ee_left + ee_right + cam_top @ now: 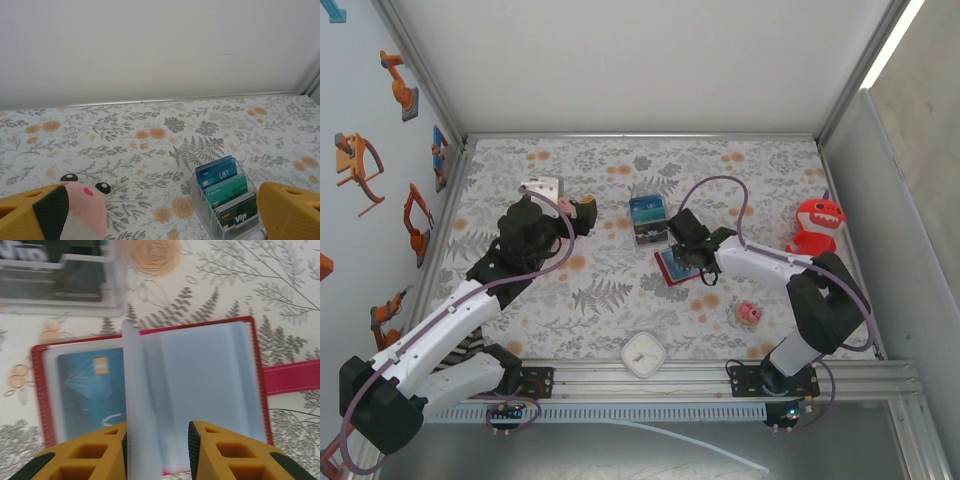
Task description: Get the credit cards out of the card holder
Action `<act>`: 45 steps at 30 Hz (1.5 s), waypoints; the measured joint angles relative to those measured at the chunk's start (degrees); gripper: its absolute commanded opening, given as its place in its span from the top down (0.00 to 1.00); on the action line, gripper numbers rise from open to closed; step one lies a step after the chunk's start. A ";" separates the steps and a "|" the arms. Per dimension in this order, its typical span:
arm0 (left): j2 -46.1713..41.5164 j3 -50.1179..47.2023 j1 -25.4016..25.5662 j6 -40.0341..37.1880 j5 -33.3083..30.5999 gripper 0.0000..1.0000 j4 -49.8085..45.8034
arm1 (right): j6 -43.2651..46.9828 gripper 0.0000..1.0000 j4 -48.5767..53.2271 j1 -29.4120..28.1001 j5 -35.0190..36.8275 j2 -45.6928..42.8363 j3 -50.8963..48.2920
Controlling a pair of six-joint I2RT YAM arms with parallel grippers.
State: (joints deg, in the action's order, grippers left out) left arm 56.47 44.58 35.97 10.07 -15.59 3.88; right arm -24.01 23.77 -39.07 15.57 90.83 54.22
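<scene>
Plainly, from above, the card holder (672,266) lies open on the table (570,320), just in front of the clear box (648,222). The right gripper (692,255) hangs over it, while the left gripper (578,215) (584,207) waits well apart beside a pink toy, probably to keep out of the way.

From the left wrist, the left gripper (165,200) stands spread wide, with the pink toy (80,210) by one finger and the clear box (225,197) ahead.

From the right wrist, the right gripper (157,427) is partly spread astride an upright clear sleeve (135,390). It seems set to turn that leaf rather than pinch it, though blur leaves this unsure. The card holder (260,390) runs lengthwise left to right, its snap tab (292,377) pointing right. A teal credit card (90,390) lies flat in the left pocket, standing lengthwise up the frame.
</scene>
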 measured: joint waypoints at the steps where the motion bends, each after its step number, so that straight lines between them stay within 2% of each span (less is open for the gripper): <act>1: 0.00 0.00 0.00 -0.09 0.00 0.03 0.00 | 0.04 0.66 -0.02 0.70 0.11 -0.02 -0.17; 11: 0.87 0.04 0.13 -0.52 -0.04 0.03 0.00 | 0.46 0.64 -0.02 6.54 -0.33 -0.02 -0.83; 15: 1.62 0.04 0.39 -0.52 -0.04 0.03 0.04 | 0.92 0.60 -0.07 6.69 -2.21 0.02 -0.83; 28: 3.32 0.04 0.59 -0.52 0.00 0.03 0.46 | 1.51 0.61 -0.22 7.34 -3.23 5.73 -0.70; 39: 5.62 0.04 1.66 -0.52 0.04 0.03 1.77 | 1.07 0.64 -4.20 7.26 -12.02 3.82 -3.63; 45: 8.13 0.04 2.73 -0.59 0.13 0.03 2.86 | -1.18 0.65 -5.81 5.07 -16.55 1.33 -6.34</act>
State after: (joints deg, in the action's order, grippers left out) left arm 64.60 44.62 38.70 9.47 -15.46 6.74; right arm -25.19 17.96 -34.00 -0.97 92.16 47.88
